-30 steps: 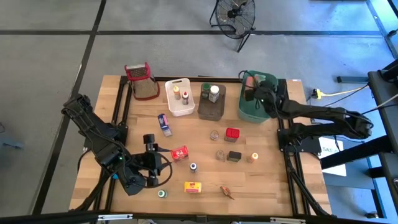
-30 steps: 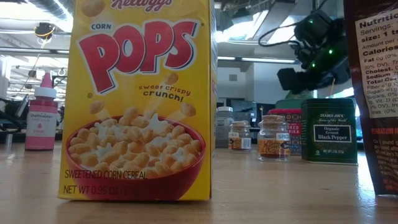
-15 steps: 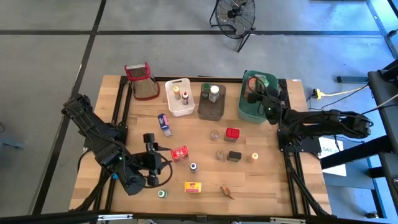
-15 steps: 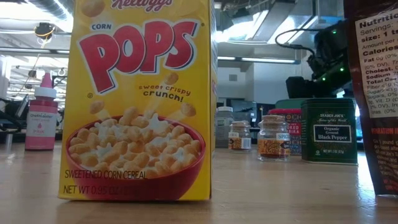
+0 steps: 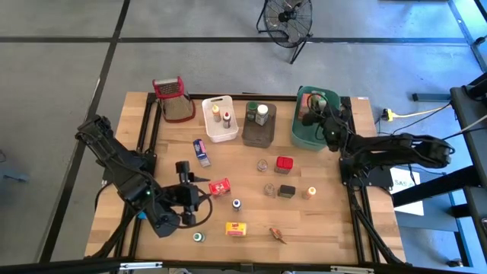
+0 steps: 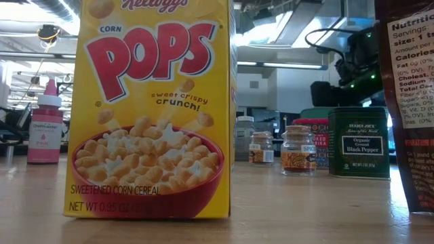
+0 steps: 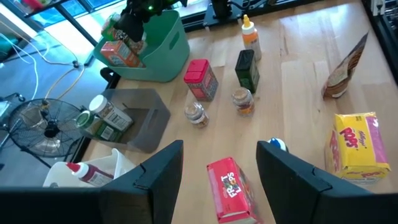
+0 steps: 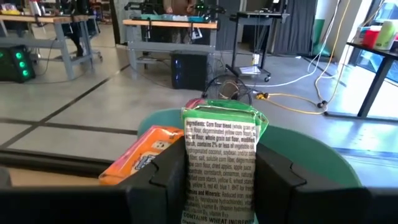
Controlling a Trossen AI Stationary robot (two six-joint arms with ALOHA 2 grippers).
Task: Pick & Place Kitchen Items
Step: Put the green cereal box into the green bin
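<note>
My right gripper [image 5: 309,116] is over the green tub [image 5: 329,138] at the table's far right, shut on a green-and-white packet [image 8: 221,155]. An orange box [image 8: 140,155] lies in that tub. My left gripper [image 5: 201,199] hovers open at the near left, above the table. A red cereal box [image 7: 233,190] lies flat just ahead of its fingers, untouched. More kitchen items stand around mid-table: a blue box [image 5: 201,151], a red tin [image 5: 284,163], a black tin [image 5: 286,191], small jars [image 5: 262,165] and a yellow box [image 5: 237,228]. My right gripper pinches the packet between its two fingers, one on each side edge [image 8: 188,177]. The fingers come nearly level from the table's right side. The packet stands upright over the green tub's opening. Its lower end is out of the wrist view.
A white tub [image 5: 220,118] and a brown tub [image 5: 259,123] with bottles inside stand at the far edge. A mesh grater [image 5: 173,99] stands at the far left. A brown packet [image 5: 278,234] and small capped bottles [image 5: 237,204] lie near the front edge.
My right gripper has sunk toward the green tub with the packet still in its fingers, and the arm has tipped to a flatter pose.
</note>
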